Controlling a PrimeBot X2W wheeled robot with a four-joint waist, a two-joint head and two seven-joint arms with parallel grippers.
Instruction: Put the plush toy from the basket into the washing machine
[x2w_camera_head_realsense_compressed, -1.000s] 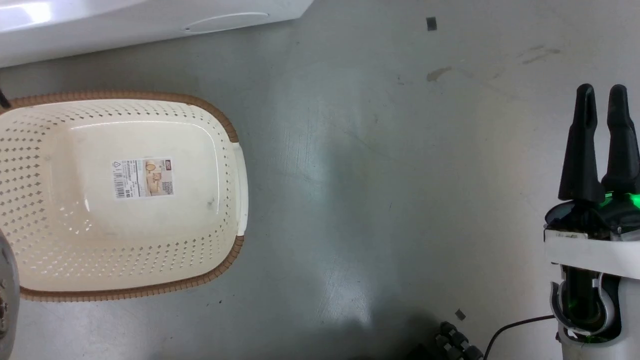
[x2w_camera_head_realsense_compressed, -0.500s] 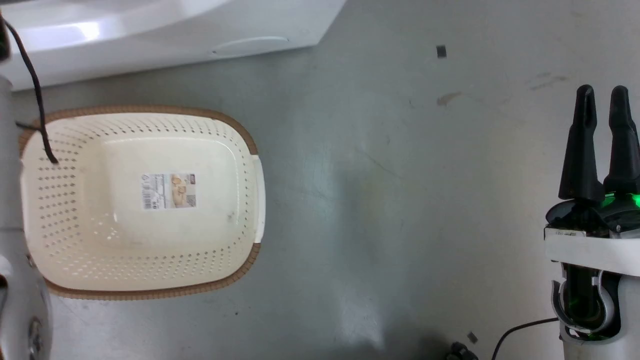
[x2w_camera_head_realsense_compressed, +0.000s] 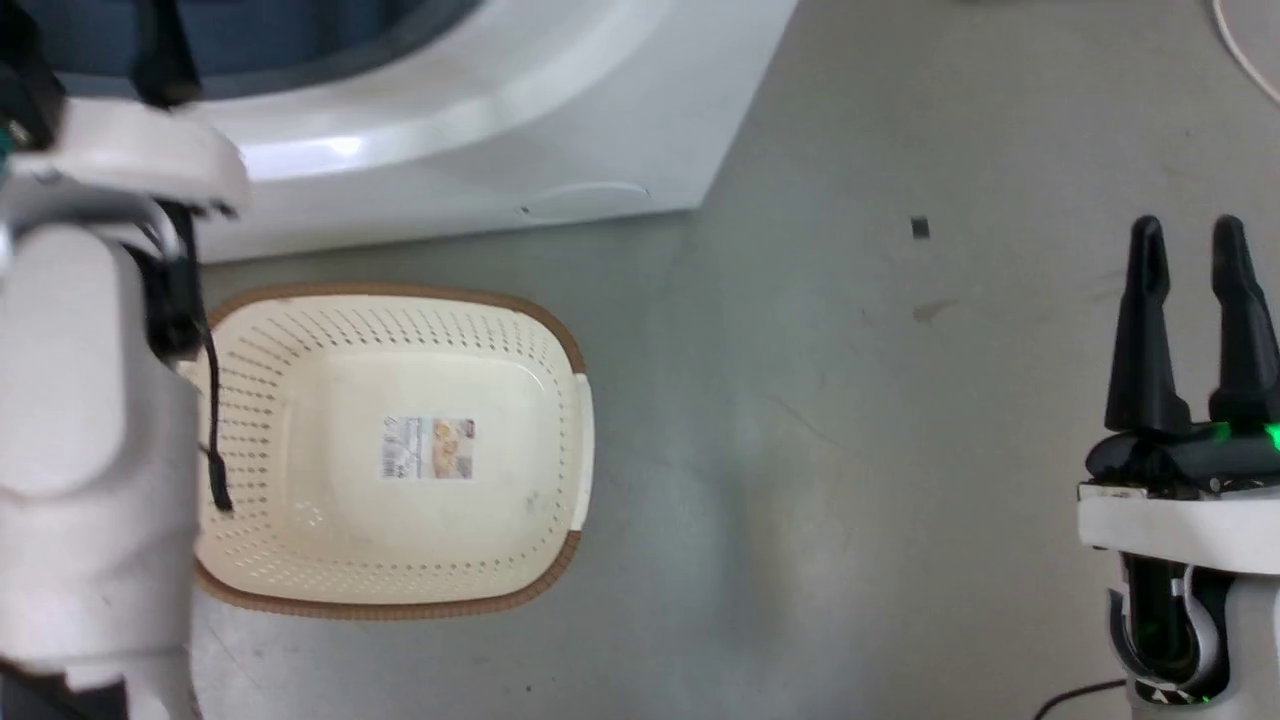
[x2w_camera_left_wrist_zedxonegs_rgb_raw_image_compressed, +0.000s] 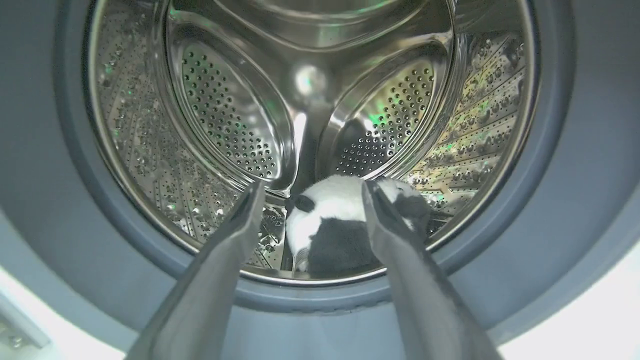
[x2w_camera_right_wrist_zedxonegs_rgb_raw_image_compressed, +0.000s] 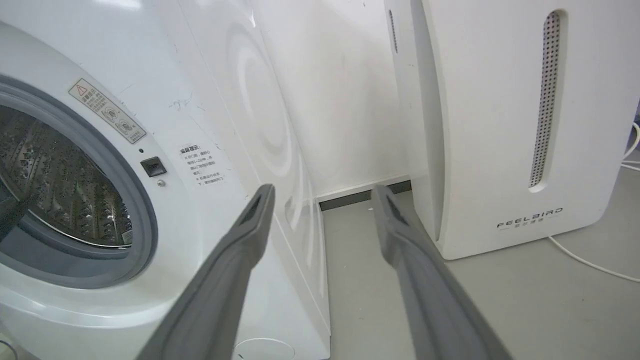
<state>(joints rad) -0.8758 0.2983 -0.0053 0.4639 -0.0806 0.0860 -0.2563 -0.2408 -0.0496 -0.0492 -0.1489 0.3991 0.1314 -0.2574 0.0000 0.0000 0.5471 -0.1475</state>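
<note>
We look along our left gripper (x2w_camera_left_wrist_zedxonegs_rgb_raw_image_compressed: 314, 186) into the washer (x2w_camera_head_realsense_compressed: 520, 130). Its fingers are spread apart and hold nothing. Beyond and between them, the toy (x2w_camera_left_wrist_zedxonegs_rgb_raw_image_compressed: 330, 220) lies on the bottom of the steel drum (x2w_camera_left_wrist_zedxonegs_rgb_raw_image_compressed: 225, 115), close behind the grey seal (x2w_camera_left_wrist_zedxonegs_rgb_raw_image_compressed: 310, 295).

The basket (x2w_camera_head_realsense_compressed: 400, 292) stands on the floor before the washer, with only a label on its bottom. Our right gripper (x2w_camera_head_realsense_compressed: 1187, 235) hangs well off to the right over the floor, fingers also spread, empty.

We judge the risk to be how near the toy sits to the drum's front lip. If a finger brushes its fur on the way out, it could be dragged onto the seal or tip out. A door closed on it there might trap it.

The toy's white face, with one dark eye patch showing, turns toward the wrist view's left, and black fur lies below, toward the seal. Its long axis seems to run across the drum mouth, side to side. The right finger hides part of it, so we cannot be sure.
</note>
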